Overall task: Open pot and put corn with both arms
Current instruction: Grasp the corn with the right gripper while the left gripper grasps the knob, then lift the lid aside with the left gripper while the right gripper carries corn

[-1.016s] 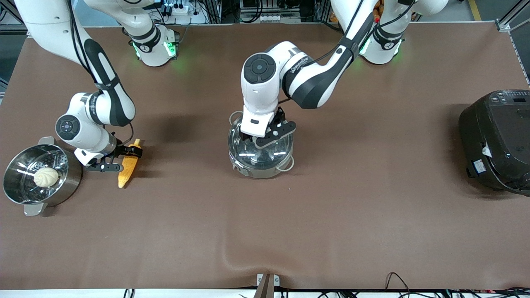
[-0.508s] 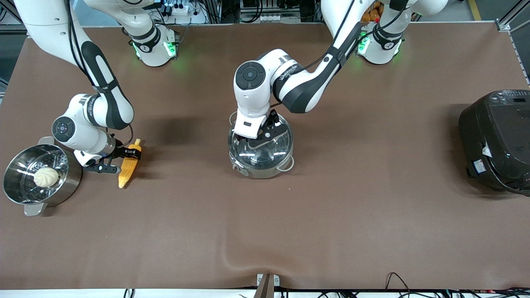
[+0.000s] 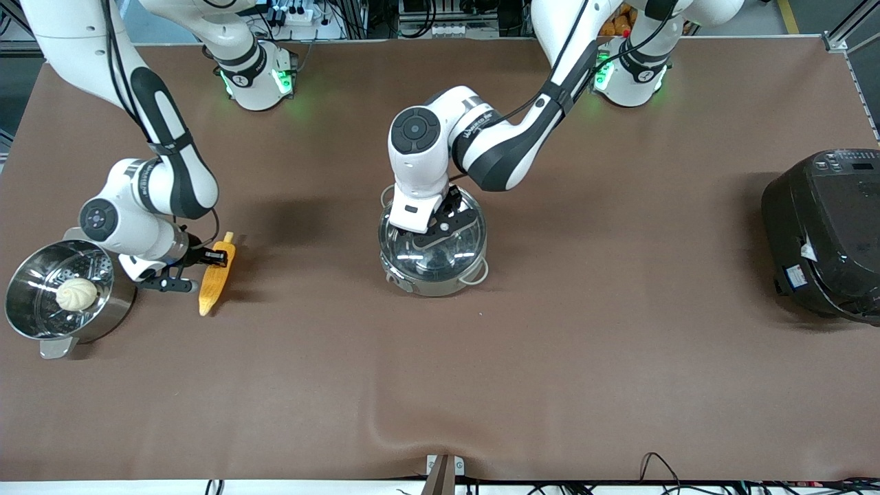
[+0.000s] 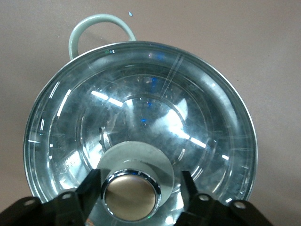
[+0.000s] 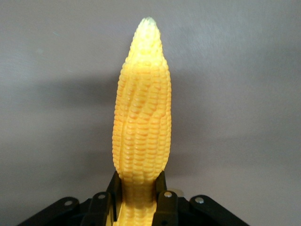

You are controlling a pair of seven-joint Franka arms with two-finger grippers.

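The pot [image 3: 440, 280] stands mid-table with its glass lid [image 3: 464, 237] on. My left gripper [image 3: 430, 232] is low over the lid and hides the knob in the front view. In the left wrist view the gripper [image 4: 139, 179] is open, with a finger on each side of the copper-coloured knob [image 4: 131, 197] of the lid [image 4: 141, 94]. One loop handle [image 4: 94, 23] shows. The corn [image 3: 212, 289] is near the right arm's end. My right gripper [image 3: 217, 257] is shut on its thick stalk end. The right wrist view shows the gripper [image 5: 138, 186] and the corn [image 5: 141, 108] pointing away.
An all-steel pot [image 3: 27, 326] with a perforated insert and a white bun [image 3: 75, 293] stands close beside the right gripper. A big black cooker [image 3: 825, 234] sits at the left arm's end of the table.
My left gripper has come down closer onto the lid, around the knob. My right arm has shifted slightly toward the steel pot, with the corn in its fingers and turned a little.
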